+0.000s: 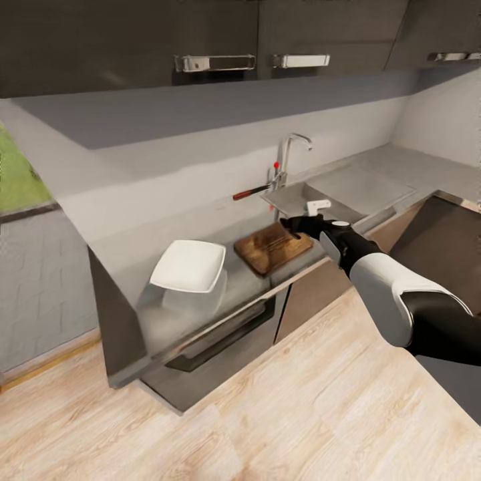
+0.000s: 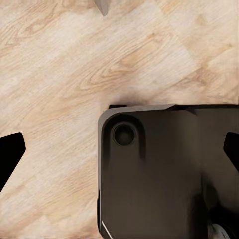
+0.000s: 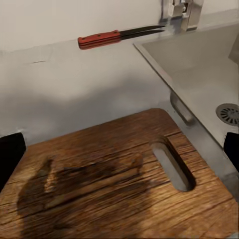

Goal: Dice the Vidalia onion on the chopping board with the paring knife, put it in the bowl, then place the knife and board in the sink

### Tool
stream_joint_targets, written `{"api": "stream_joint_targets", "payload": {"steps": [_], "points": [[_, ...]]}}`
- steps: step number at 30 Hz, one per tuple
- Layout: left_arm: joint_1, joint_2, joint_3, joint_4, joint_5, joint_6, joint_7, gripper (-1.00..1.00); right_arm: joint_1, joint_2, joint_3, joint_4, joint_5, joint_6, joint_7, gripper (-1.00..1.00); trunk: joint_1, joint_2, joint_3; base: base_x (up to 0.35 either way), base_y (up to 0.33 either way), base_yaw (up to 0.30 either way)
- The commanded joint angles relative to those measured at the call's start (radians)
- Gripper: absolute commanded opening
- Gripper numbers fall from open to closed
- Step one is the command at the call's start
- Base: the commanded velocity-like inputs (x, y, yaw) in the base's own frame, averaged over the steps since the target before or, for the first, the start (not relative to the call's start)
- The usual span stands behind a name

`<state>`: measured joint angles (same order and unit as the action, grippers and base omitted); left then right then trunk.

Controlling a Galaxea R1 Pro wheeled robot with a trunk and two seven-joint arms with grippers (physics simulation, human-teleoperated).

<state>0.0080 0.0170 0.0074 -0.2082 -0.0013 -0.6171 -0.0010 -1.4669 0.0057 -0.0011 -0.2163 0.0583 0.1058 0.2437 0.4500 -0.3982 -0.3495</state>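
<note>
The chopping board (image 1: 267,248) lies on the countertop (image 1: 133,240) just left of the sink (image 1: 294,198). Above the board's slot-handle end (image 3: 172,164) hovers my right gripper (image 1: 294,224), open and holding nothing, its fingertips (image 3: 10,157) spread wide over the wood (image 3: 99,174). The paring knife (image 1: 252,193) lies against the back wall beside the faucet (image 1: 287,157), red handle (image 3: 98,38) pointing left. The white bowl (image 1: 189,266) sits left of the board. The Vidalia onion is out of view; the sink basin (image 3: 199,64) and its drain (image 3: 230,113) look bare. My left gripper (image 2: 119,149) is open, pointing down at the floor.
Black upper cabinets (image 1: 214,40) with chrome handles hang above the counter. A steel drainboard (image 1: 361,184) extends right of the sink. A grey front (image 1: 220,337) sits under the bowl. My dark base (image 2: 164,174) stands on the pale wood floor (image 2: 59,59).
</note>
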Motion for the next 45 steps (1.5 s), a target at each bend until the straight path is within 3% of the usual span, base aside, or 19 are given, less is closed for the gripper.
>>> {"api": "stream_joint_targets", "payload": {"steps": [1,13,25,34,42,45], "points": [[0.001,-0.001,0.001,-0.002,0.0,-0.001,0.0,1.0,0.0,0.0,0.0,-0.002,0.006,0.005,0.003,1.0,0.0,-0.002,-0.002,-0.331,0.0,0.0],[0.0,-0.002,0.0,-0.002,-0.001,-0.001,0.003,1.0,0.002,0.003,0.0,0.001,0.006,-0.007,0.006,1.0,0.0,-0.002,-0.002,-0.331,-0.042,0.0],[0.0,-0.002,0.0,-0.002,-0.002,-0.001,0.003,1.0,0.002,0.004,0.0,0.07,0.006,-0.113,0.005,1.0,0.0,-0.002,-0.002,-0.317,-0.138,0.0],[0.001,-0.002,0.0,-0.002,-0.002,-0.001,0.003,1.0,0.004,0.001,0.0,0.186,0.009,-0.317,0.004,1.0,0.0,-0.002,-0.002,-0.267,-0.219,0.0],[0.0,-0.002,0.001,-0.003,-0.002,-0.001,0.003,1.0,0.112,-0.003,0.0,0.195,0.011,-0.343,0.003,1.0,0.0,-0.002,-0.002,-0.106,-0.091,0.0],[0.0,-0.002,0.001,-0.004,-0.002,-0.002,0.003,1.0,0.2,-0.006,0.0,0.195,0.011,-0.395,0.002,1.0,0.0,-0.002,-0.002,-0.01,-0.008,0.0]]}}
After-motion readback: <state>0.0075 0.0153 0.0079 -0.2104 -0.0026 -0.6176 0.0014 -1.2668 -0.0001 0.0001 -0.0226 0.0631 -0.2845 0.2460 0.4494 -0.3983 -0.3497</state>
